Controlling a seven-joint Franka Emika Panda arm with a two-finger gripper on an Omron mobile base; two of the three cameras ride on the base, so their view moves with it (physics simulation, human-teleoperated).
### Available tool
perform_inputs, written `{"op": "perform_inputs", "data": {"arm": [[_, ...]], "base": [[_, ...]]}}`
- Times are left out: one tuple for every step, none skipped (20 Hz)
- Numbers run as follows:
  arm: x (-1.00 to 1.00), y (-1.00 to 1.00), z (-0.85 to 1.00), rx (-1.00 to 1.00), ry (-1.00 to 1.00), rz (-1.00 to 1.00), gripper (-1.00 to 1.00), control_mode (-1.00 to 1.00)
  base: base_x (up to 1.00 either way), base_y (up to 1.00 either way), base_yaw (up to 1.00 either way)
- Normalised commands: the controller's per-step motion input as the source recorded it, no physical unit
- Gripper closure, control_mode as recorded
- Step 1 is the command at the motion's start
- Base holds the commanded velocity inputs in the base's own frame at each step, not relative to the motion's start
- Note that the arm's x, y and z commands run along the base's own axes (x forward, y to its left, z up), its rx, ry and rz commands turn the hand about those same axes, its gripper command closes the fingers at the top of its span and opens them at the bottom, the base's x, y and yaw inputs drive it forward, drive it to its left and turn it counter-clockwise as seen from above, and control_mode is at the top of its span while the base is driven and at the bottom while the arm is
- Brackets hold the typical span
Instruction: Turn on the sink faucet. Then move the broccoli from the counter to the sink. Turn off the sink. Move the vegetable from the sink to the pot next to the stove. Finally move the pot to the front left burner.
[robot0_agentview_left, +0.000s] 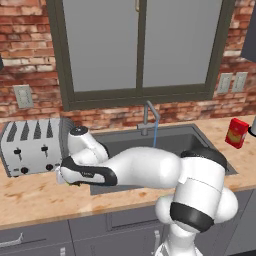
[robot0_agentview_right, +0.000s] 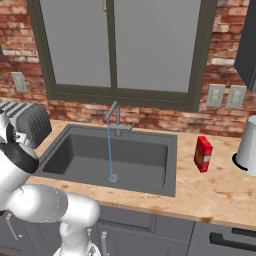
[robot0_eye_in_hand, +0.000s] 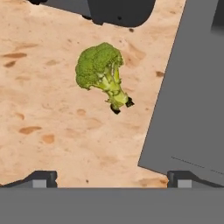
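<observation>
The broccoli (robot0_eye_in_hand: 103, 72) lies on its side on the tan counter (robot0_eye_in_hand: 52, 122), just left of the sink's flat rim (robot0_eye_in_hand: 192, 87). My gripper (robot0_eye_in_hand: 111, 178) hovers above it, open, with both fingertips (robot0_eye_in_hand: 41, 178) spread wide and nothing between them. In the left base view my hand (robot0_agentview_left: 75, 172) reaches down between the toaster and the sink (robot0_agentview_left: 170, 142). The sink faucet (robot0_agentview_right: 116, 117) is running: a thin blue stream (robot0_agentview_right: 109, 150) falls to the drain (robot0_agentview_right: 112, 177).
A silver toaster (robot0_agentview_left: 30, 145) stands on the counter close to the left of my hand, and its underside (robot0_eye_in_hand: 118, 11) shows beyond the broccoli. Right of the sink stand a red box (robot0_agentview_right: 202, 154) and a white kettle (robot0_agentview_right: 247, 145).
</observation>
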Motion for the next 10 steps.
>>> {"op": "perform_inputs", "data": {"arm": [[0.22,0.00,-0.27,0.00,0.00,0.06,-1.00,-1.00],[0.20,0.00,-0.24,0.00,0.00,0.07,-1.00,-1.00],[0.24,0.00,-0.26,0.00,0.00,0.07,-1.00,-1.00],[0.26,0.00,-0.27,0.00,0.00,0.07,-1.00,-1.00],[0.28,0.00,-0.28,0.00,0.00,0.07,-1.00,-1.00],[0.28,0.00,-0.30,0.00,0.00,0.07,-1.00,-1.00],[0.32,0.05,-0.31,0.00,0.00,0.08,-1.00,-1.00],[0.32,0.08,-0.31,0.00,0.00,0.08,-1.00,-1.00],[0.32,0.08,-0.26,0.00,0.00,0.07,-1.00,-1.00],[0.31,0.09,-0.25,0.00,0.00,0.07,-1.00,-1.00]], "base": [[0.00,0.00,0.00],[0.00,0.00,0.00],[0.00,0.00,0.00],[0.00,0.00,0.00],[0.00,0.00,0.00],[0.00,0.00,0.00],[0.00,0.00,0.00],[0.00,0.00,0.00],[0.00,0.00,0.00],[0.00,0.00,0.00]]}}
